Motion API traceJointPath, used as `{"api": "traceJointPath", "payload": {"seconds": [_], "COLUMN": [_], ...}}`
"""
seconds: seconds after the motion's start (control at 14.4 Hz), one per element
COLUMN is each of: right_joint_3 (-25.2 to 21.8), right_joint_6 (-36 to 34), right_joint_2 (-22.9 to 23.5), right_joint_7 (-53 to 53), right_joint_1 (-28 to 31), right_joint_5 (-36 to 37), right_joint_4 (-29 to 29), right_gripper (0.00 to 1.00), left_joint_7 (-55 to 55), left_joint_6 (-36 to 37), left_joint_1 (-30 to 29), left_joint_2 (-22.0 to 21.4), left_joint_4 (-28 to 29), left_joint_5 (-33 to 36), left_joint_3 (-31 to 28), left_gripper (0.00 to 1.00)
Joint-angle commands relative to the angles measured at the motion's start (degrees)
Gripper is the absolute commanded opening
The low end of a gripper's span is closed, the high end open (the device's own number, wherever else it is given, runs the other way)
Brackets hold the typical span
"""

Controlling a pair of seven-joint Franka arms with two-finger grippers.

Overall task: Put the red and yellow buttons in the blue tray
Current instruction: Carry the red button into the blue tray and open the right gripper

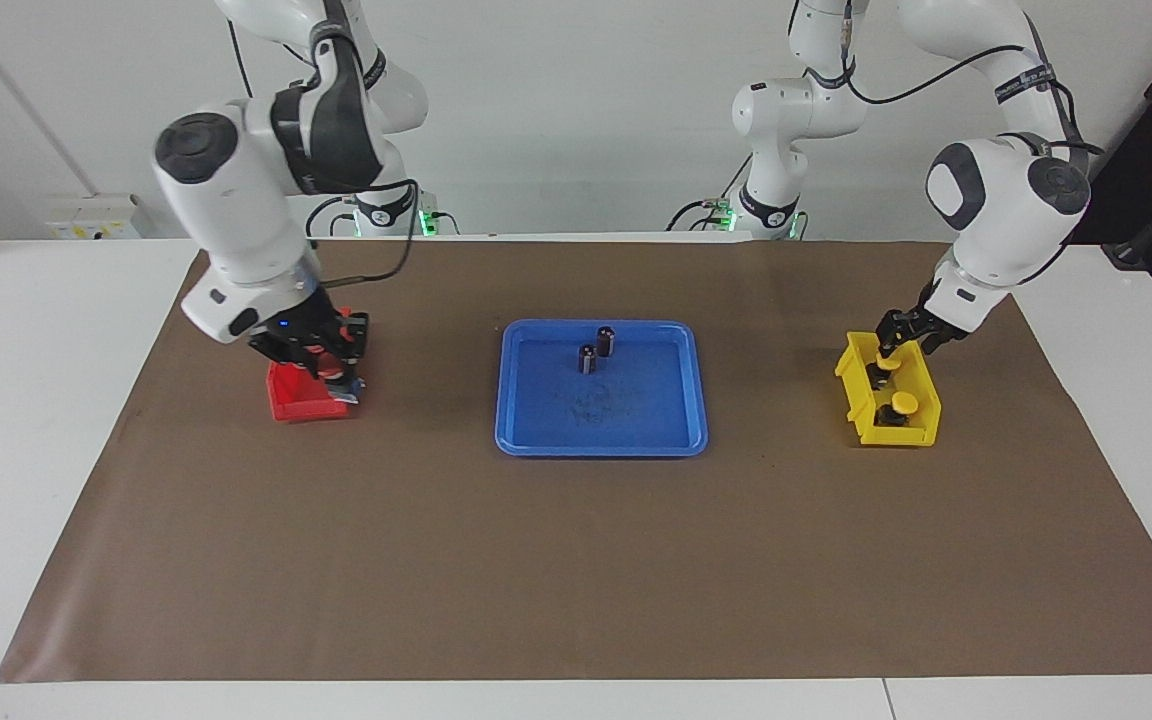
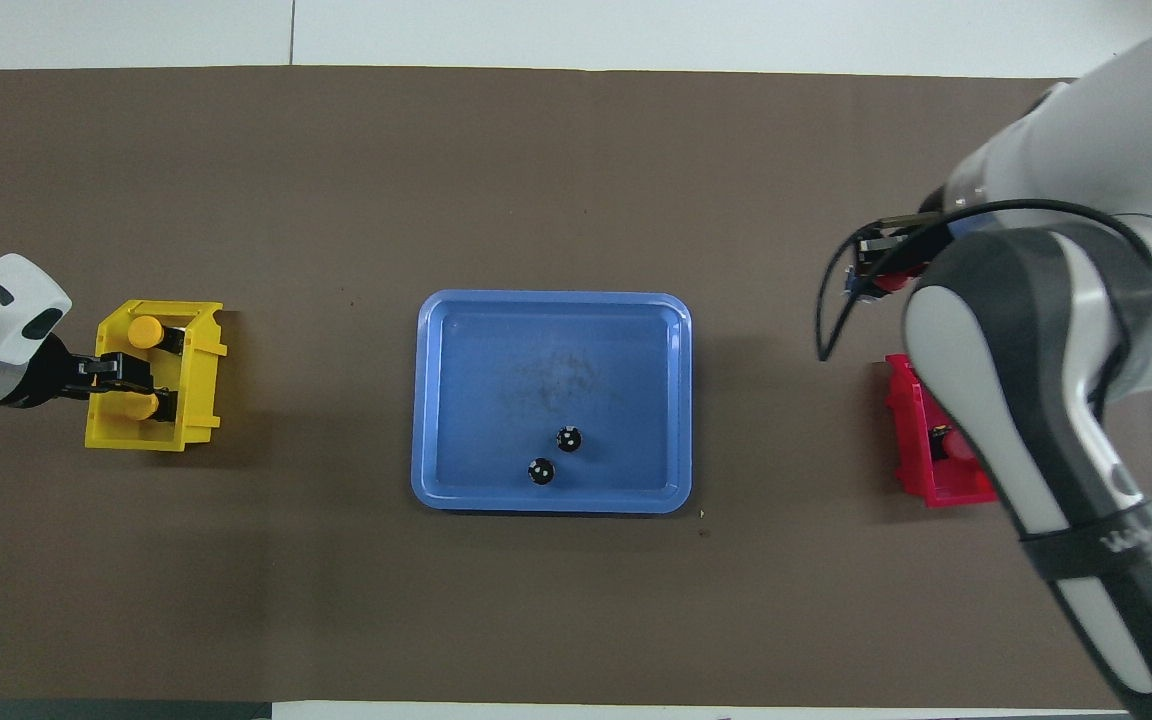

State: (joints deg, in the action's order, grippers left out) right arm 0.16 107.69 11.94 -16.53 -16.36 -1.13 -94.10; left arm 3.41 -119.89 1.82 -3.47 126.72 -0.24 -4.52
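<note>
Yellow-capped push button (image 1: 887, 364) seems about to be pinched by the left gripper (image 1: 889, 349) inside the small yellow plastic bin (image 1: 921, 425); a tilted lift could snag its rim. Right gripper (image 1: 328, 362), fingers unreadable, is raised near the small red plastic bin (image 1: 288, 402).

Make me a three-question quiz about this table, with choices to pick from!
1. Where are the yellow buttons?
A. In the blue tray
B. In the yellow bin
C. On the brown mat

2. How many dark cylinders stand in the tray?
A. Two
B. Four
C. None

3. What is the left end effector doing?
A. Reaching into the yellow bin
B. Hovering over the tray
C. Resting on the mat

Answers:
1. B: both yellow buttons sit inside the yellow bin, at the left arm's end of the table.
2. A: two dark cylinders stand in the blue tray, near its edge closest to the robots.
3. A: the left end effector is down in the yellow bin at one button, while the right end effector is raised near the red bin.
</note>
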Motion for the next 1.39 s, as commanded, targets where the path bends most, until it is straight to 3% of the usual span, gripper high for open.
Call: {"api": "traceJointPath", "payload": {"seconds": [0.0, 0.14, 0.21, 0.55, 0.97, 1.04, 1.11, 1.18, 1.25, 1.32], "right_joint_3": [-0.24, -0.24, -0.33, -0.24, -0.07, -0.07, -0.15, -0.16, -0.16, -0.16], "right_joint_6": [1.47, 2.08, 4.69, 10.78, 12.88, 14.37, 14.82, 14.31, 13.61, 12.47], "right_joint_2": [10.43, 16.15, 16.88, 16.89, 16.10, 15.66, 15.57, 15.57, 15.57, 15.57], "right_joint_7": [-13.48, -19.65, -21.68, -25.39, -25.66, -25.74, -25.74, -25.74, -25.74, -25.74], "right_joint_1": [-7.88, -12.88, -14.39, -16.95, -17.04, -17.65, -17.66, -17.75, -17.48, -17.31], "right_joint_5": [0.26, 1.13, 1.05, 0.96, 0.08, 0.08, 0.08, 0.08, 0.17, 0.34], "right_joint_4": [8.99, 12.18, 12.10, 5.43, 2.18, 0.86, 0.67, 1.19, 1.98, 3.30], "right_gripper": [0.28, 0.28, 0.28, 0.28, 0.35, 0.41, 0.59, 0.69, 0.75, 0.77], "left_joint_7": [1.59, 2.13, 2.13, 2.13, 2.13, 2.13, 2.22, 2.39, 2.39, 2.39], "left_joint_6": [-2.37, -2.72, -2.89, -4.30, -6.93, -7.72, -8.86, -9.04, -9.05, -9.05], "left_joint_1": [-0.24, -0.41, -0.50, -0.50, -0.59, -0.59, -0.68, -0.77, -0.77, -0.77], "left_joint_2": [-1.18, -1.19, -1.19, -0.83, -0.13, -0.13, -0.13, -0.13, -0.13, -0.13], "left_joint_4": [3.09, 3.53, 3.71, 3.71, 5.55, 6.16, 6.78, 6.87, 6.87, 6.79], "left_joint_5": [1.12, 1.12, 1.12, 1.12, 1.12, 1.12, 1.12, 1.12, 1.12, 1.03], "left_joint_3": [0.04, 0.04, 0.04, 0.04, 0.04, 0.04, 0.04, 0.04, 0.04, 0.04], "left_gripper": [0.70, 0.68, 0.67, 0.64, 0.62, 0.62, 0.62, 0.61, 0.54, 0.38]}}
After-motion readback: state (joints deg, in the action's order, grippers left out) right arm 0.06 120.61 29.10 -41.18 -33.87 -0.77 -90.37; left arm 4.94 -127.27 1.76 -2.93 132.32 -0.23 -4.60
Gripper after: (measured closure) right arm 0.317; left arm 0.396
